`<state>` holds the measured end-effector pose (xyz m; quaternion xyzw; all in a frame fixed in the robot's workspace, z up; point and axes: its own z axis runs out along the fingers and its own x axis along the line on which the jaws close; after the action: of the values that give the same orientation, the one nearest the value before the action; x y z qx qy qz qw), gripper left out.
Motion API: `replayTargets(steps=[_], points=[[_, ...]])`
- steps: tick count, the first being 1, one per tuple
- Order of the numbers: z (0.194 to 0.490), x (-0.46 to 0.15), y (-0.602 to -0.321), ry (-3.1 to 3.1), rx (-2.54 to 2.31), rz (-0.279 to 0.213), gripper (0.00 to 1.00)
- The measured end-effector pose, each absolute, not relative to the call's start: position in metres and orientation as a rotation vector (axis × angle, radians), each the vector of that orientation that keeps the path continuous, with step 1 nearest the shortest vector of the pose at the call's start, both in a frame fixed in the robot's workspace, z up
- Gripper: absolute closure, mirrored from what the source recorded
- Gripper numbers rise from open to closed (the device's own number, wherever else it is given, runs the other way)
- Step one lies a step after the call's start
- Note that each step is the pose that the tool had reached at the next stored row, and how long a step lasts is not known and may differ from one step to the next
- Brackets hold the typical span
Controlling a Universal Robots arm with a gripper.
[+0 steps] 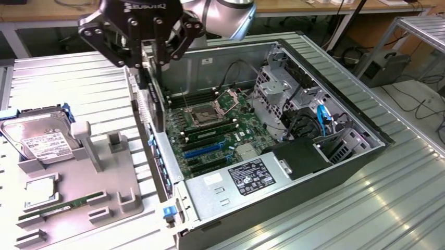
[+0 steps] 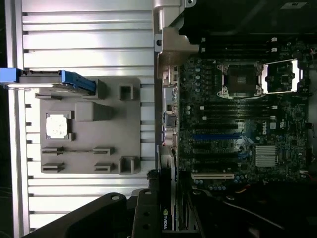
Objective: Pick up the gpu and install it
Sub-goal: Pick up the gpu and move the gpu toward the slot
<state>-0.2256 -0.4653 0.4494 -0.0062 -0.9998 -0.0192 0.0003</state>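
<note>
Gripper (image 1: 147, 63) clamped tight on the graphics card (image 1: 154, 104); I see it hanging upright over the computer case (image 1: 230, 57) edge.

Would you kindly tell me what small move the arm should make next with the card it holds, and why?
Probably a short sideways shift over the motherboard toward the blue slot, before any lowering. The gripper is shut on the gpu, which hangs upright above the edge of the case, at the exterior view's left of the slots rather than over them.
</note>
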Motion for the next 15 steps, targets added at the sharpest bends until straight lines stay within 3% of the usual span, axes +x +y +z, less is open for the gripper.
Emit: replayTargets(steps=[15], points=[[0.429,-0.155,-0.465,-3.132,-0.02,-0.057,0.74]])
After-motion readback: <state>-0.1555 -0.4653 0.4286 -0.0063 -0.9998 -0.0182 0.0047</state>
